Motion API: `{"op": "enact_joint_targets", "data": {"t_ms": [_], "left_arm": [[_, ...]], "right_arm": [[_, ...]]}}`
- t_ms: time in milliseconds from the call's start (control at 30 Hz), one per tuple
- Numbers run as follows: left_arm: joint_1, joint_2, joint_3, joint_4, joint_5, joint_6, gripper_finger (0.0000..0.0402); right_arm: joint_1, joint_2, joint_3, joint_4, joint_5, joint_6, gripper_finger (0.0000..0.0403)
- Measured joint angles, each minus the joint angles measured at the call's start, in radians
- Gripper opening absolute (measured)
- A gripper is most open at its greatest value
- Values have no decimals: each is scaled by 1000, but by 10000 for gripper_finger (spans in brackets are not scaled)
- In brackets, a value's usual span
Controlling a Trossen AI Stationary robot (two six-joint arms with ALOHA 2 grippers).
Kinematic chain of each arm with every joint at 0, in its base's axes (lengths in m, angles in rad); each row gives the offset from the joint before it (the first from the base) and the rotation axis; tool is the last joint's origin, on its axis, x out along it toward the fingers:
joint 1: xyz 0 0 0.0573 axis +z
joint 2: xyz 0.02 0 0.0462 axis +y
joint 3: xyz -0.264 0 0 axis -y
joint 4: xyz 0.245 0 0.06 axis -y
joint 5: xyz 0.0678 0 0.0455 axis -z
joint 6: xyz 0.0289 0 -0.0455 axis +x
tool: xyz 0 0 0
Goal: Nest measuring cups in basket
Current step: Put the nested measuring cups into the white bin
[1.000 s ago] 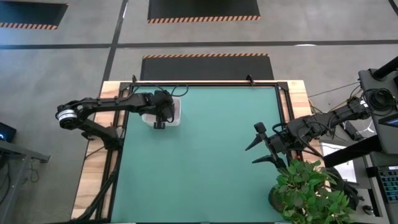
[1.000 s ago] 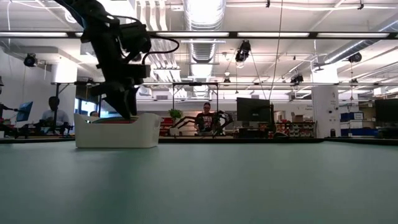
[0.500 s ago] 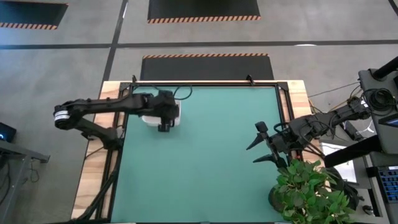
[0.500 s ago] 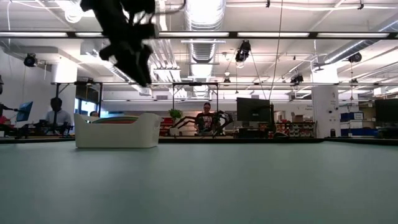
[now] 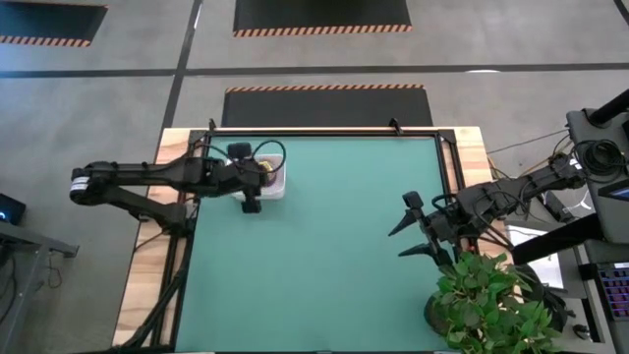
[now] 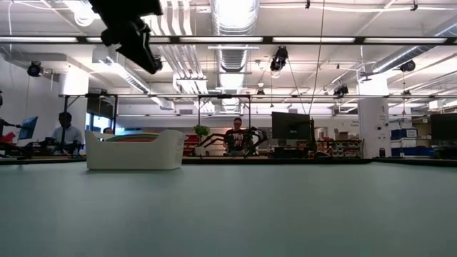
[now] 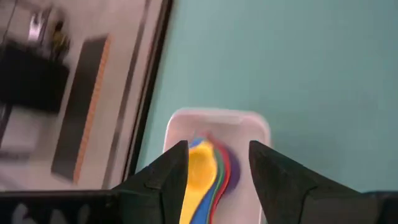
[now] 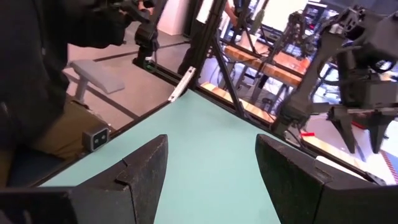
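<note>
High view hides most of the basket (image 5: 278, 184) under our open, empty left claw (image 5: 252, 205) at the bench's ten o'clock, measuring cups (image 7: 208, 171) nested inside; right claw (image 5: 407, 234) wide, three o'clock.

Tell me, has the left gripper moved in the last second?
Yes. In the low view the left gripper has risen from inside the white basket to well above it, empty-jawed. The nested measuring cups lie in the basket.

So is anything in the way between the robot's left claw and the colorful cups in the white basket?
Nothing visible. The left gripper hangs above the basket, empty, and its wrist view looks between the fingers straight down at the nested measuring cups. The right gripper waits across the table.
</note>
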Motion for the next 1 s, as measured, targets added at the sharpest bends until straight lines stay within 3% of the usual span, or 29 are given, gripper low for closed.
{"op": "enact_joint_targets", "data": {"t_ms": [167,400,600,833,1000], "left_arm": [[109,-11,-5,-48,-10,-80,115],[376,19,-26,-64,196,-100,10],[514,71,-93,-56,243,-81,2],[534,123,-152,52,238,-47,0],[535,147,-152,62,157,-30,0]], "right_arm": [[0,0,0,0,14,0,231],[0,0,0,0,14,-1,231],[0,0,0,2,14,0,231],[0,-1,0,4,14,0,231],[0,-1,-1,4,14,4,231]]}}
